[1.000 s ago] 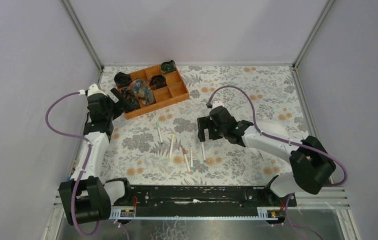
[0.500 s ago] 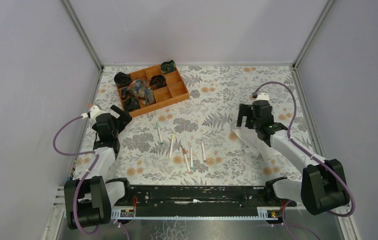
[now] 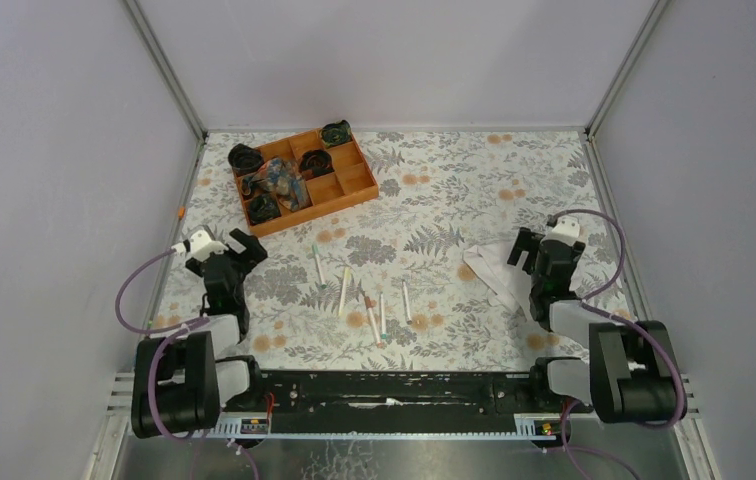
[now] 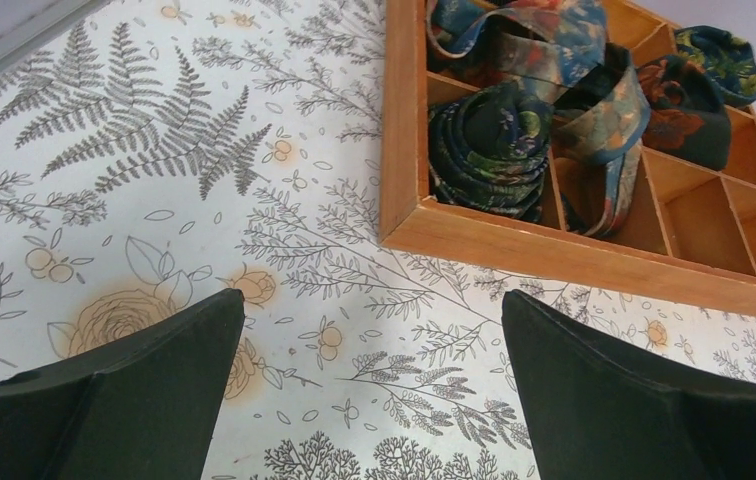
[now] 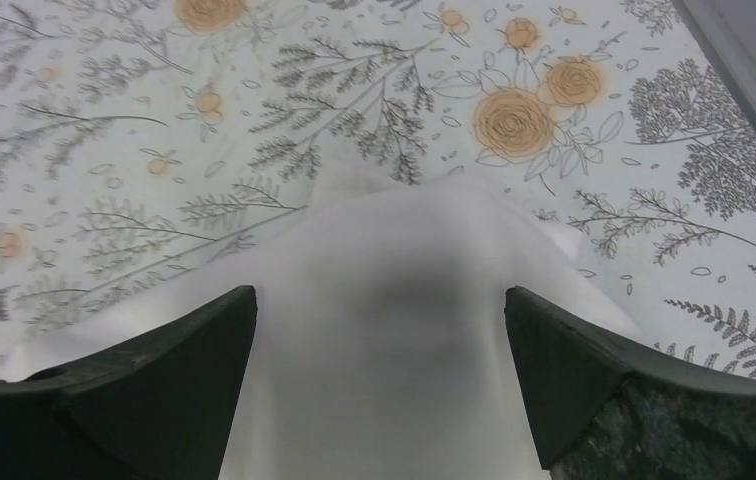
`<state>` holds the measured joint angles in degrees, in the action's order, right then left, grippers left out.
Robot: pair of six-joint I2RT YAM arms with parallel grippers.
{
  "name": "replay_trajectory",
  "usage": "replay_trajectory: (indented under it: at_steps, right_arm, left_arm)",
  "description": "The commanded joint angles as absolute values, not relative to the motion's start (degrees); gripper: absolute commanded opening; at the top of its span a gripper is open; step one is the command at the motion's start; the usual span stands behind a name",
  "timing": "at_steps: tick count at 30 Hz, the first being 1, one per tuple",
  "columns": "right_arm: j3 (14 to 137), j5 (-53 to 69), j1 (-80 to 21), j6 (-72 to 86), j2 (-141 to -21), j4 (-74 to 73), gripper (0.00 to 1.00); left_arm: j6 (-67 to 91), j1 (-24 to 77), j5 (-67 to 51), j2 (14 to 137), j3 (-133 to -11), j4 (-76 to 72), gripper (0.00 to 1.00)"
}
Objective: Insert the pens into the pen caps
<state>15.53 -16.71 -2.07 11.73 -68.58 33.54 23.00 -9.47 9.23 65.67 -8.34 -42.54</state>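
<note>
Several thin white pens [image 3: 345, 290] with small coloured ends lie loose on the flowered tabletop, in the middle near the front. I cannot make out any loose pen caps at this distance, and neither wrist view shows pens or caps. My left gripper [image 3: 224, 247] [image 4: 374, 310] is drawn back at the left, well left of the pens. It is open over bare tablecloth. Over at the right my right gripper [image 3: 546, 247] [image 5: 379, 300] hangs open above a white paper sheet [image 3: 492, 268] [image 5: 404, 340], with nothing between its fingers.
An orange wooden tray [image 3: 354, 190] [image 4: 554, 258] with compartments stands at the back left, holding rolled dark patterned fabric [image 4: 494, 140]. Grey walls with metal corner rails enclose the table. The black base rail [image 3: 394, 390] runs along the near edge.
Both arms have pulled back toward their bases. The right gripper left the spot over the pens and went right, over the paper. The left gripper retreated from the tray. Both stayed open.
</note>
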Motion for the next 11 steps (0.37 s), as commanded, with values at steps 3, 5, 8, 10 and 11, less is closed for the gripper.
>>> replay_trajectory:
  at_steps: [3,5,8,10,11]
  right_arm:
    - [8.74,-22.60,-1.79,5.96,-78.05,68.97,0.99]
    - [7.81,-22.53,-1.75,5.91,-80.48,72.90,0.99]
    - [7.99,-20.52,-1.74,5.07,-81.14,73.54,0.99]
    - [8.79,-20.59,-1.76,5.10,-80.91,71.48,0.99]
    - [8.99,-20.59,-1.76,5.08,-81.13,71.52,0.99]
  left_arm:
    - [19.03,-8.45,11.11,70.24,-4.27,-65.78,1.00]
    - [18.98,-7.87,12.00,70.62,-4.50,-65.99,1.00]
    - [18.91,-6.99,14.19,70.67,-4.57,-65.74,1.00]
    - [19.34,-5.92,18.32,71.09,-5.66,-64.06,1.00]
    - [19.97,-5.00,22.11,71.30,-6.70,-62.10,1.00]
